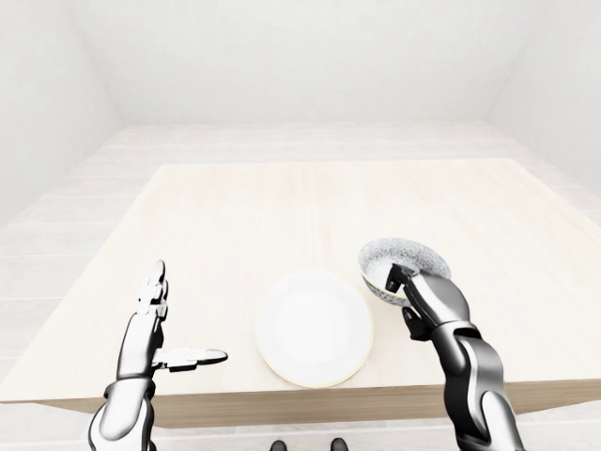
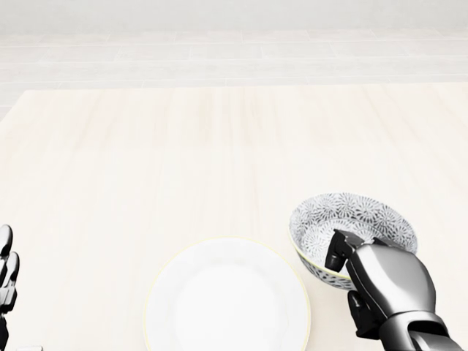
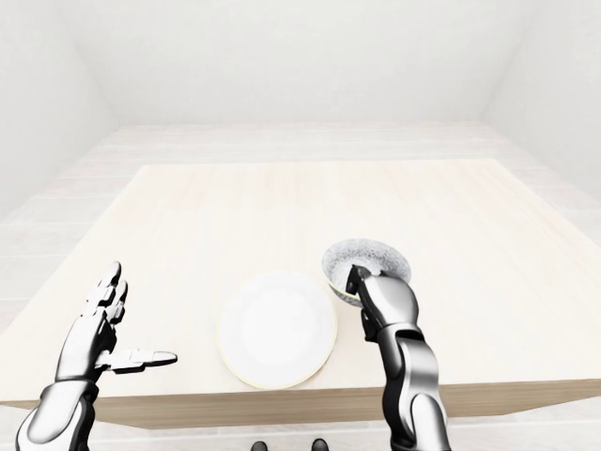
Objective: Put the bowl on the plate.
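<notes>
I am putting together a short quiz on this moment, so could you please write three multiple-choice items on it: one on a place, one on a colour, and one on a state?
1. In the head view, where is the bowl relative to the plate?
A) to its right
B) to its left
C) centred on it

2. What colour is the plate?
A) white
B) red
C) black

3. The right hand is:
A) open over the plate
B) shut on the bowl's rim
C) out of view

Key:
1 A, the bowl shows right of the plate, not centred on it.
2 A, the plate is plain white.
3 B, the thumb hooks inside the rim and the fingers reach under the bowl's wall.
</notes>
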Tool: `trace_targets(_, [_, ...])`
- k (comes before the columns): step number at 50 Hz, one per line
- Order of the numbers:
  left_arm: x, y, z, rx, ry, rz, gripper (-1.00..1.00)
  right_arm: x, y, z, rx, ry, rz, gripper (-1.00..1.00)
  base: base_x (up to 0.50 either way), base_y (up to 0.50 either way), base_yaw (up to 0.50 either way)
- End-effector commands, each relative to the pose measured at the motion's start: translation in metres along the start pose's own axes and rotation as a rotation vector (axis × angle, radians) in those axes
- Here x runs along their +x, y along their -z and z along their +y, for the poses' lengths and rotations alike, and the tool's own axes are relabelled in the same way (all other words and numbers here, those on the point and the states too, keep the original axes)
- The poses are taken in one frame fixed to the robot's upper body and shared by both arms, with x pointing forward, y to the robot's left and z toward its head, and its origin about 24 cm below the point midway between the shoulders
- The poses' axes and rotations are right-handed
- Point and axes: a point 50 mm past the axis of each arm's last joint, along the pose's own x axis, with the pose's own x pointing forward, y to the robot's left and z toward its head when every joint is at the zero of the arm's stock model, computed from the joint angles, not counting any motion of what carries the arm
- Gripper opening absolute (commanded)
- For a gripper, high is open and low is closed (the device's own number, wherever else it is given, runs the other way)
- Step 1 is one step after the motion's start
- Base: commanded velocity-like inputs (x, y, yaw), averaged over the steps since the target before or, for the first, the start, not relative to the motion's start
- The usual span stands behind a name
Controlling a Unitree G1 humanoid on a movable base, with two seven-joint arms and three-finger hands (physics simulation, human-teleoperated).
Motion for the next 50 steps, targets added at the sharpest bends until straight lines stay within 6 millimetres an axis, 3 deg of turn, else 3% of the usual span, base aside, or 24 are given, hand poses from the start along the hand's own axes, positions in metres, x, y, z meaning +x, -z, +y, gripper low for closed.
trace_targets(1, [0.001,0.000,0.000,0.002,0.002,0.000,1.00,0.004,-0.020,0.002,-0.041,0.027,-0.051,-1.00,0.00,0.00,0.00])
trace_targets(24, [0.006,0.000,-0.002,0.000,0.002,-0.005,1.00,0.001,-0.072,0.002,-0.105,0.045,-0.201,-1.00,0.00,0.00,0.00])
trace_targets(50, [0.004,0.003,-0.002,-0.004,0.002,-0.006,1.00,-0.012,-0.105,0.036,-0.089,0.022,-0.331,-1.00,0.00,0.00,0.00])
